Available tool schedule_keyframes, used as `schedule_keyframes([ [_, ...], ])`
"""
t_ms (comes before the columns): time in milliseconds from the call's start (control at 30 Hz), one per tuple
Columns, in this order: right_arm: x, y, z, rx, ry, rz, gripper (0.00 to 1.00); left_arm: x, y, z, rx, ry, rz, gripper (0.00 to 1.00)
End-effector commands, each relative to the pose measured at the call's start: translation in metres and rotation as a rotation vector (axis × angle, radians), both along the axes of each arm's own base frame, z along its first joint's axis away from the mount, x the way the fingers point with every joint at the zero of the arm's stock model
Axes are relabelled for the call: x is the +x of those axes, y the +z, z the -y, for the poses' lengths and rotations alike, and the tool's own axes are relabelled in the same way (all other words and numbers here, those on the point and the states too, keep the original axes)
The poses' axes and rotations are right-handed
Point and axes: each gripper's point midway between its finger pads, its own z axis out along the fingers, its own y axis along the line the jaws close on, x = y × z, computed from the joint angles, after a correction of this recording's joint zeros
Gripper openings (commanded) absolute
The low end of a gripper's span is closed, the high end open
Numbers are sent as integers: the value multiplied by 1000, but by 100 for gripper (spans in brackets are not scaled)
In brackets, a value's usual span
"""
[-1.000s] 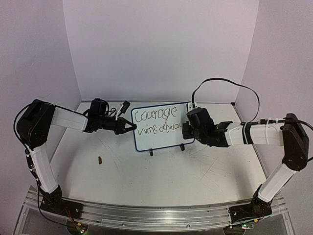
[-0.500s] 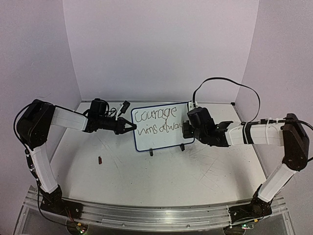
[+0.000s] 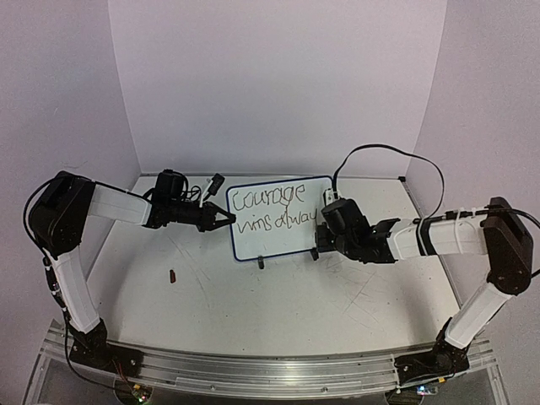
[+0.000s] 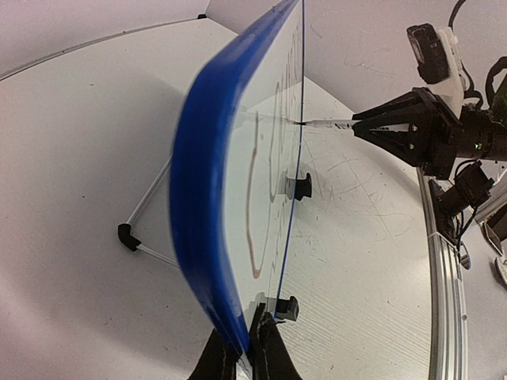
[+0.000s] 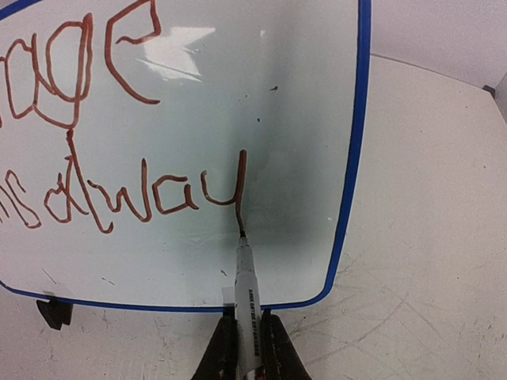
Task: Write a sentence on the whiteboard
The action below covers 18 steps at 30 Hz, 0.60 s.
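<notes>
The whiteboard (image 3: 287,242) stands upright on the table on two black clip feet (image 3: 261,262), with a blue frame (image 4: 198,198). The sentence (image 3: 268,200) on it reads "Courage" above "wins alway" in red-brown marker (image 5: 119,202). My left gripper (image 3: 226,218) is shut on the board's left edge, its jaws pinching the frame (image 4: 245,352). My right gripper (image 3: 319,238) is shut on a white marker (image 5: 248,289). The marker tip touches the board at the bottom of the "y" tail, near the lower right corner. The right gripper (image 5: 247,352) sits in front of the board's lower right part.
A small brown cap-like piece (image 3: 172,275) lies on the table, left of centre. The right arm's black cable (image 3: 380,152) loops above the board. White walls close in the back and both sides. The tabletop is scuffed with marks.
My right gripper has dropped lower along the board's right side, and the marker has drawn the "y" tail downward. The left gripper and the board have not moved.
</notes>
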Motion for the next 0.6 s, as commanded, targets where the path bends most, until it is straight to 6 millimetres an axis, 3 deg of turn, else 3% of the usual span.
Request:
schedule_keyframes([
  [0,-6,-7,-4,19,-1,-15,0,28,-16,-18,127,125,82,0],
  [300,-4,-11,-25,34,32,-23,0,27,-16,-18,127,124,80,0],
  [433,3,2,-39,66,51,6,0,27,-16,-18,128,125,82,0],
  [467,5,13,-44,84,62,25,0,27,-15,-19,128,126,83,0],
  [567,1,34,-34,119,44,61,0,26,-15,-19,127,126,84,0],
])
